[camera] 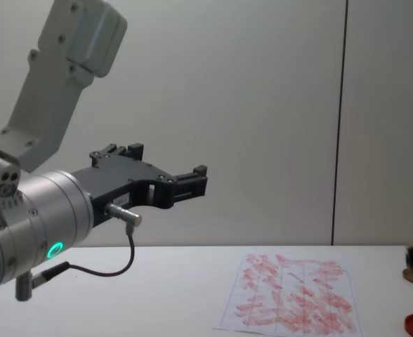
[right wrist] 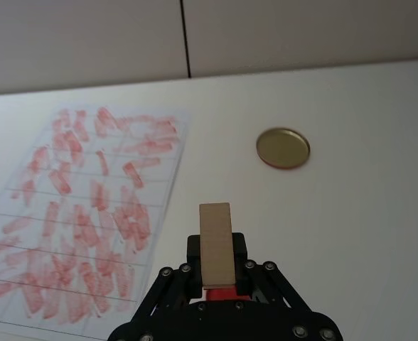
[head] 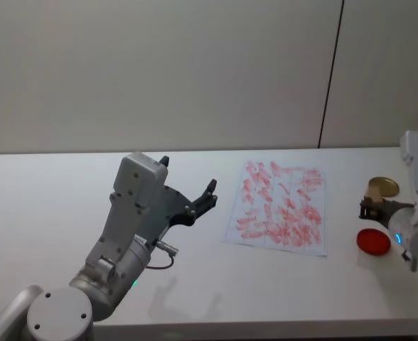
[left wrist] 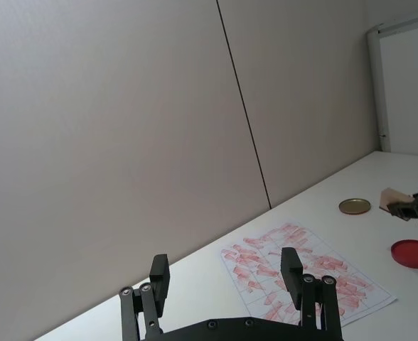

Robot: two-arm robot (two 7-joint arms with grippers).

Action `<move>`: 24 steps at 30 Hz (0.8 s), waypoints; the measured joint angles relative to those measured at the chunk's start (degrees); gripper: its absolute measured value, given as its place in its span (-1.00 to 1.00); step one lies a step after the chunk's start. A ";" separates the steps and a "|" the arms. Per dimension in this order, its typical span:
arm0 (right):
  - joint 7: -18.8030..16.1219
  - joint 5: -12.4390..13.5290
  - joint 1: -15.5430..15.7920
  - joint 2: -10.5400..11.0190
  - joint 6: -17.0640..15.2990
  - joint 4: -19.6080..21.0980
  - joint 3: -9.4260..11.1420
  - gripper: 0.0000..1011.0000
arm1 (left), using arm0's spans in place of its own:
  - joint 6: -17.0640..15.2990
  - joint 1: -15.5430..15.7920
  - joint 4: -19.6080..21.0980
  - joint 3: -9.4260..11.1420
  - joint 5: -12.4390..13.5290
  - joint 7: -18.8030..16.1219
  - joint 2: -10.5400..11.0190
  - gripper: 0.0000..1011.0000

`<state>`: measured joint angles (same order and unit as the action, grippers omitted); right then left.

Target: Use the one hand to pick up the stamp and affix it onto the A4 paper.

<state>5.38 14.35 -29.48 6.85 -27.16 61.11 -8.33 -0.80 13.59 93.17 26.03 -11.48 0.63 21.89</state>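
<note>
The stamp (right wrist: 215, 241), a small pale tan block, stands upright between the black fingers of my right gripper (right wrist: 216, 250), which is shut on it. In the head view that gripper (head: 369, 207) hangs with the stamp (head: 373, 190) right of the A4 paper (head: 280, 206), between the two discs. The paper (right wrist: 81, 213) is a white gridded sheet covered with smeared red marks, lying flat on the table. My left gripper (head: 188, 175) is raised above the table to the left of the paper, open and holding nothing (left wrist: 225, 273).
A gold round disc (head: 384, 186) lies behind the right gripper and a red round disc (head: 373, 241) lies in front of it. The white table (head: 45, 206) meets a plain wall at the back, and its front edge runs close to me.
</note>
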 joint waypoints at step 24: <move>-2.89 -5.60 3.63 -4.05 -4.47 9.53 -6.58 -0.56 | 0.00 0.00 0.00 0.00 0.00 0.00 0.00 0.96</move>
<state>2.49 8.75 -25.85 2.80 -31.63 70.64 -14.91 -0.79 13.59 93.17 26.02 -11.48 0.62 21.89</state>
